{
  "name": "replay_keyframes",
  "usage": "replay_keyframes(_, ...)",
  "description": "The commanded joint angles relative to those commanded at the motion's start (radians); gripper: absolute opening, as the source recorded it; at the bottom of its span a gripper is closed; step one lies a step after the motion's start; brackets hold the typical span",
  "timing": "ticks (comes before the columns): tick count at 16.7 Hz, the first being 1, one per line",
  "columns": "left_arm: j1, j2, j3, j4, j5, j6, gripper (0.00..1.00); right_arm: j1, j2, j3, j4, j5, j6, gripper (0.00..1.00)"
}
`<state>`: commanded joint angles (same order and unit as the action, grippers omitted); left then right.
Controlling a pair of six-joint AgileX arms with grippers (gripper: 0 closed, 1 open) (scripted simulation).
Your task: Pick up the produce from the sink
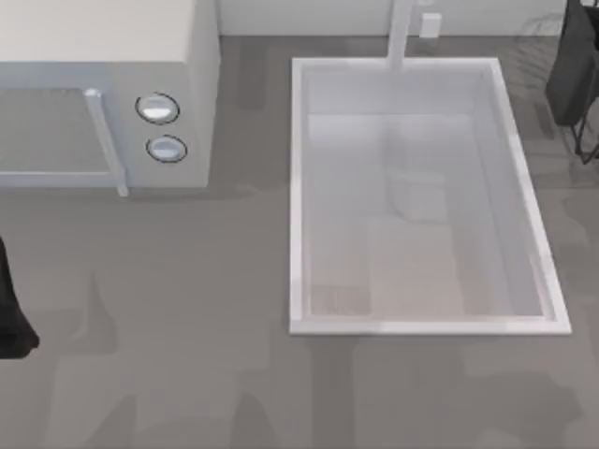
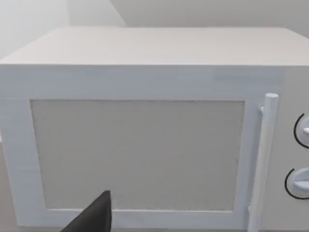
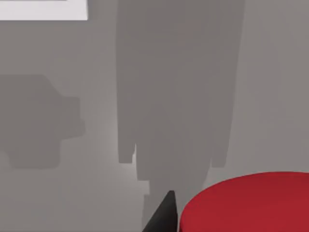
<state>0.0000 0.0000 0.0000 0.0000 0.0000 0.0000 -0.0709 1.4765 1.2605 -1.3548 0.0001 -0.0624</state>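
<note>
From above, the sink lies right of the microwave. The right arm is out of view; the left arm sits at the left edge, below the microwave.

The left wrist view has a dark fingertip facing the microwave door.

In the right wrist view, the produce lies right against a dark fingertip, over grey countertop. Whether either gripper is spread or closed, I cannot tell.

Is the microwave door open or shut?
Shut. The door sits flush in the front of the microwave, its handle upright beside the two knobs.
</note>
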Motion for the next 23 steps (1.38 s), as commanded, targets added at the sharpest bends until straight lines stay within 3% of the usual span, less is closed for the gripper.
replay_keyframes(5, 0.000, 0.000, 0.000, 0.000, 0.000, 0.000, 1.00, 0.005, 0.016, -0.064, 0.070, 0.001, 0.004, 0.00)
replay_keyframes(12, 0.000, 0.000, 0.000, 0.000, 0.000, 0.000, 1.00, 0.006, 0.075, -0.328, 0.414, 0.000, 0.007, 0.00)
replay_keyframes(18, 0.000, 0.000, 0.000, 0.000, 0.000, 0.000, 1.00, 0.006, 0.087, -0.365, 0.452, 0.000, 0.007, 0.00)
replay_keyframes(23, 0.000, 0.000, 0.000, 0.000, 0.000, 0.000, 1.00, 0.006, 0.087, -0.365, 0.452, 0.000, 0.007, 0.38)
